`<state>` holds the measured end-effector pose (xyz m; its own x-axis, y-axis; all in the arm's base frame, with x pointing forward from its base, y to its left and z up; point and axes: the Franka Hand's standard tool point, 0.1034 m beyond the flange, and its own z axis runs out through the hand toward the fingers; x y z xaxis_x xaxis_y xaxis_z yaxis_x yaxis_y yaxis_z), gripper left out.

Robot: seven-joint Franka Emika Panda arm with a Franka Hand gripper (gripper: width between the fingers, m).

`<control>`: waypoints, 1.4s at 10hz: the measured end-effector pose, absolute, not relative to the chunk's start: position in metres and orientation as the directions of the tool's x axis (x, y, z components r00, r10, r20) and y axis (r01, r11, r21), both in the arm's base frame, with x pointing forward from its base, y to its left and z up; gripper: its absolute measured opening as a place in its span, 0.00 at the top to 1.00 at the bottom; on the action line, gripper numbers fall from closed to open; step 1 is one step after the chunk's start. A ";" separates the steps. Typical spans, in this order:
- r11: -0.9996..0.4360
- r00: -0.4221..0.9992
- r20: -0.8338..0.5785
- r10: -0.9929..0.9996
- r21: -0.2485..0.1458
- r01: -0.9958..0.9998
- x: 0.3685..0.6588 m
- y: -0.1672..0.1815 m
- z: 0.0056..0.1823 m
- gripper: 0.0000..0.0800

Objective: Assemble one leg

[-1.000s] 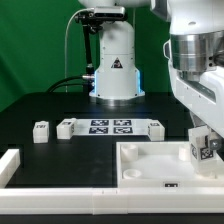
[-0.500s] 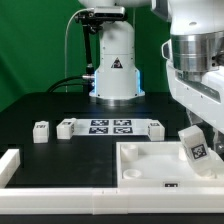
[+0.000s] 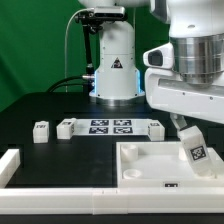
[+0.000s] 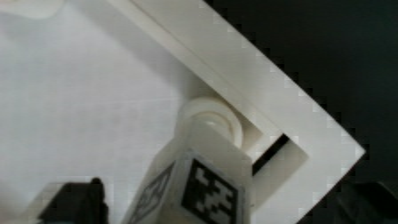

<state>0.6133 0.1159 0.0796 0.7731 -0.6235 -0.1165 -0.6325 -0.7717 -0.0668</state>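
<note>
Pincer (image 3: 190, 140) open, the leg released and tilted over the tabletop (image 3: 140, 160) corner at the exterior view's right.

On the leg's side, a black-and-white square marker tag, pattern only, nothing legible as letters. In the wrist view, that tag close and large, a dark finger (image 4: 75, 200) on each side of it, the leg's round end at the tabletop's corner recess; touching or just apart, impossible to tell. More square tags on the marker board (image 3: 110, 126) farther back, with small white blocks (image 3: 41, 131) lying near its two ends. A dark triangular sign on the white robot base (image 3: 115, 60). A small dark label on the tabletop's front wall, too small to read. Black matte surface (image 3: 60, 150), a white angled rail (image 3: 10, 162) at the near edge on the exterior view's left, a green curtain (image 3: 30, 50) behind.
</note>
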 end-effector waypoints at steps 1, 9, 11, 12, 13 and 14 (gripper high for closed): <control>-0.816 0.818 -0.112 -0.564 -0.075 -0.573 0.613 0.114 0.079 0.19; -0.992 0.998 -0.053 -0.022 -0.123 -0.028 0.614 0.106 0.077 0.19; -0.991 0.997 -0.063 -0.042 -0.125 -0.050 0.622 0.109 0.078 0.19; -0.988 0.994 -0.070 -0.079 -0.125 -0.088 0.630 0.112 0.076 0.19; -0.987 0.993 -0.075 -0.090 -0.125 -0.099 0.632 0.112 0.075 0.19; -0.987 0.993 -0.074 -0.089 -0.125 -0.098 0.634 0.112 0.073 0.19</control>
